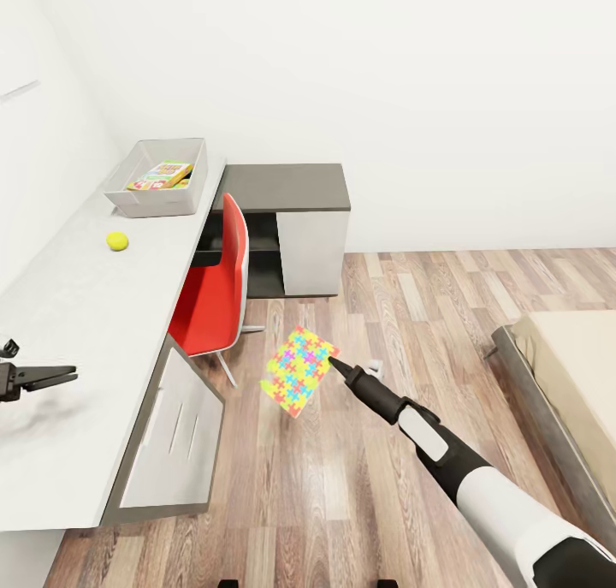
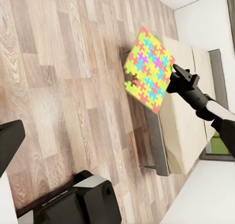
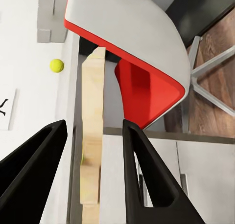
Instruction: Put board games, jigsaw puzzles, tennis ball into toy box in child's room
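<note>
My right gripper (image 1: 335, 365) is shut on one edge of a jigsaw puzzle (image 1: 299, 371), a thin multicoloured square held in the air above the wooden floor beside the red chair. From the left wrist, the puzzle (image 2: 149, 67) and that gripper (image 2: 172, 79) show in front of the bed (image 2: 182, 111). Between the right fingers (image 3: 142, 170) the puzzle (image 3: 93, 87) is edge-on. The toy box (image 1: 198, 170) stands at the far end of the table (image 1: 77, 297) with a colourful board game (image 1: 161, 175) inside. The tennis ball (image 1: 117, 241) lies on the table. My left gripper (image 1: 68, 372) hovers open over the table's near end.
A red chair (image 1: 214, 288) is tucked at the table, between me and the toy box. White drawers (image 1: 175, 434) sit below the table's near end, and a lower dark-grey section (image 1: 287, 186) lies beyond. The bed (image 1: 573, 374) is at the right, with wooden floor between.
</note>
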Tool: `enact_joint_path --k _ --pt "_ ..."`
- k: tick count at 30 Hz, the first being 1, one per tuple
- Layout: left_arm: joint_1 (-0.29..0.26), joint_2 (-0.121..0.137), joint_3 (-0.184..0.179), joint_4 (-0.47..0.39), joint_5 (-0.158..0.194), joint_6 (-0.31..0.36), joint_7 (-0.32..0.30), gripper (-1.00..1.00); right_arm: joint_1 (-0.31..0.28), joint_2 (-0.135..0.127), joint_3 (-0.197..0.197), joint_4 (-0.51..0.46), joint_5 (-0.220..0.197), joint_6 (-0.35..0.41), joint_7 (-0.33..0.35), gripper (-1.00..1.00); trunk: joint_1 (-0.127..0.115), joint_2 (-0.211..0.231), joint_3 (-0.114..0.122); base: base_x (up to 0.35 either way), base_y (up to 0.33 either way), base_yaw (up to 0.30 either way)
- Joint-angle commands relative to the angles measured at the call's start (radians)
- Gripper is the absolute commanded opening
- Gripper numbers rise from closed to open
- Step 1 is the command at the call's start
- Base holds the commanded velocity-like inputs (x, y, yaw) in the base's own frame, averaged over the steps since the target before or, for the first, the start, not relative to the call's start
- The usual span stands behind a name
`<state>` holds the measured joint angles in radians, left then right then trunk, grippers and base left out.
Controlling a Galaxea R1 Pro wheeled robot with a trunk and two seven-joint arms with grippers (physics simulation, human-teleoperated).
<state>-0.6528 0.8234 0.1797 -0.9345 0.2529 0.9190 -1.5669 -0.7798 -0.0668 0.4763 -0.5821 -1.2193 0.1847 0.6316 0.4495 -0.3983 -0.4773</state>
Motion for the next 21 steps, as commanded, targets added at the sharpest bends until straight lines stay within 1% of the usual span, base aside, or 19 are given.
enact_joint_path --k 1,5,7,9,10,11,12,13,15,16,17,20,21 --pt "-0.001 -0.001 -0.001 0.0 0.0 0.006 -0.004 1.0 -0.001 -0.001 0.006 -0.003 -0.01 0.006 0.001 -1.0 0.001 -0.002 -0.001 0.0 0.0 0.0" --pt "-0.001 -0.014 0.001 0.0 -0.002 0.003 -0.004 1.0 -0.001 -0.003 0.006 -0.014 -0.01 0.011 0.001 -1.0 0.001 -0.002 -0.001 0.045 -0.019 0.0" --pt "0.0 -0.019 0.002 -0.004 -0.001 0.003 -0.004 1.0 -0.006 -0.007 0.004 -0.018 -0.01 0.033 0.0 -1.0 0.001 -0.002 -0.001 0.177 -0.089 0.0" --pt "-0.001 -0.032 0.007 -0.01 0.003 0.006 -0.004 1.0 -0.025 -0.026 -0.002 -0.035 -0.01 0.12 -0.004 -1.0 0.001 -0.002 -0.001 0.24 -0.092 0.0" --pt "-0.001 -0.034 0.01 -0.01 0.004 0.007 -0.004 1.0 -0.035 -0.031 -0.004 -0.042 -0.01 0.148 -0.006 -1.0 0.001 -0.002 -0.001 0.244 -0.067 0.0" --pt "-0.001 -0.038 0.017 -0.014 0.005 0.008 -0.004 1.0 -0.06 -0.039 -0.007 -0.061 -0.01 0.205 -0.009 -1.0 0.001 -0.002 -0.001 0.173 -0.043 0.0" --pt "-0.001 -0.039 0.021 -0.016 0.006 0.008 -0.004 1.0 -0.074 -0.041 -0.009 -0.071 -0.01 0.232 -0.01 -1.0 0.001 -0.002 -0.001 0.138 -0.034 0.0" --pt "-0.001 -0.041 0.031 -0.019 0.006 0.008 -0.004 1.0 -0.104 -0.045 -0.011 -0.088 -0.01 0.283 -0.014 -1.0 0.001 -0.002 -0.001 0.088 -0.022 0.0" --pt "-0.002 -0.043 0.054 -0.023 0.006 0.009 -0.004 1.0 -0.176 -0.05 -0.013 -0.107 -0.012 0.355 -0.037 -1.0 0.001 -0.002 -0.001 0.046 -0.011 0.0" --pt "-0.002 -0.043 0.058 -0.024 0.006 0.009 -0.004 1.0 -0.195 -0.05 -0.013 -0.11 -0.013 0.369 -0.046 -1.0 0.001 -0.002 -0.001 0.029 -0.007 0.0" --pt "-0.003 -0.043 0.065 -0.025 0.005 0.01 -0.004 1.0 -0.242 -0.051 -0.014 -0.115 -0.017 0.404 -0.078 -1.0 0.001 -0.002 -0.001 0.015 -0.004 0.0" --pt "-0.005 -0.041 0.073 -0.027 0.002 0.013 -0.004 1.0 -0.291 -0.051 -0.022 -0.12 -0.022 0.443 -0.126 -1.0 0.001 -0.002 -0.001 0.008 -0.002 0.0" --pt "-0.006 -0.039 0.074 -0.027 0.002 0.016 -0.004 1.0 -0.311 -0.05 -0.034 -0.122 -0.024 0.458 -0.148 -1.0 0.001 -0.002 -0.001 0.004 -0.001 0.0"
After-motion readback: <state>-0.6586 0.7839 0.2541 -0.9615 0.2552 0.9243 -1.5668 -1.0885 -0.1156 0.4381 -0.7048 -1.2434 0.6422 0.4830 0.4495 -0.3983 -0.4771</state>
